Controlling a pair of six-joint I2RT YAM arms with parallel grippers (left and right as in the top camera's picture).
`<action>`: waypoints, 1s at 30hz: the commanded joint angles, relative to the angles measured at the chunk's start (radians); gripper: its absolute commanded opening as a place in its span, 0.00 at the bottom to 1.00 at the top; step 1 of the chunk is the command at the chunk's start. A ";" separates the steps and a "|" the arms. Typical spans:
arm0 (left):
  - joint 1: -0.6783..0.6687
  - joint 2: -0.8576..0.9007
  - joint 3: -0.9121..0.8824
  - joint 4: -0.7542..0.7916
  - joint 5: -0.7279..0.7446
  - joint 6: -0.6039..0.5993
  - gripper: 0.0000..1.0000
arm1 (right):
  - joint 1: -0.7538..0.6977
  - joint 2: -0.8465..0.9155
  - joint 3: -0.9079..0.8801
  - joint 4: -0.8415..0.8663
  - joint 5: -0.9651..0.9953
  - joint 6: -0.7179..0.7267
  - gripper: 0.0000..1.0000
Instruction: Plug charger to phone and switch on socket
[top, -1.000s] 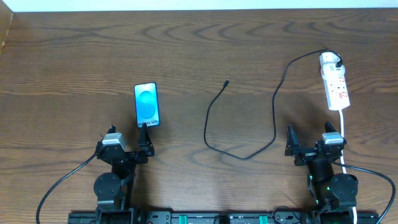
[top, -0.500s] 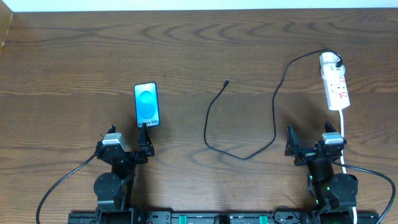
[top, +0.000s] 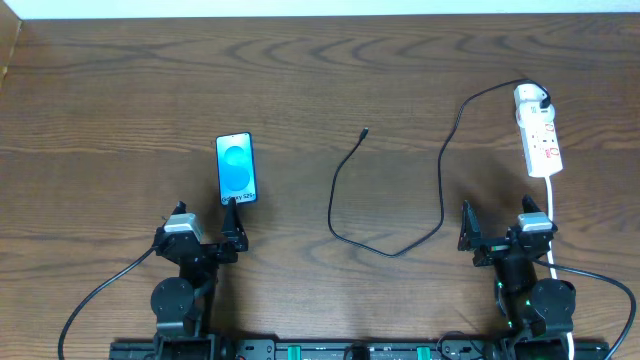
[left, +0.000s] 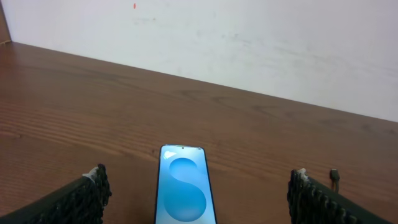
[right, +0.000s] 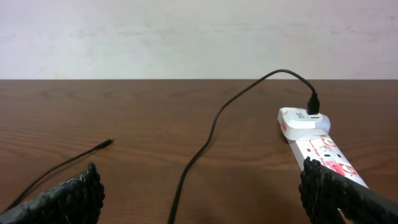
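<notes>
Wood table | phone near left fingers, socket near right fingers, charger between | both wide

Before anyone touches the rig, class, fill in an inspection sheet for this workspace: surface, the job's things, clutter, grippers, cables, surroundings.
Surface: brown wooden table.
Job's things: phone lying flat, blue screen lit. The charger has its white plug in the socket, and its dark tip lies loose mid-table, apart from the phone. Switch position cannot be told.
Clutter: nothing seen.
Grippers: left gripper open and empty, just short of the phone. Right gripper open and empty, near the socket.
Cables: the socket's white cord runs back past the right arm.
Surroundings: plain white wall behind the table.
</notes>
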 joint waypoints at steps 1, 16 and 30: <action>0.004 -0.006 -0.010 -0.044 0.006 0.009 0.92 | 0.006 -0.006 -0.001 -0.005 0.005 0.003 0.99; 0.004 -0.006 -0.010 -0.044 0.005 0.009 0.92 | 0.006 -0.006 -0.001 -0.005 0.005 0.003 0.99; 0.004 0.032 0.033 -0.022 -0.004 0.009 0.92 | 0.006 -0.006 -0.001 -0.005 0.005 0.003 0.99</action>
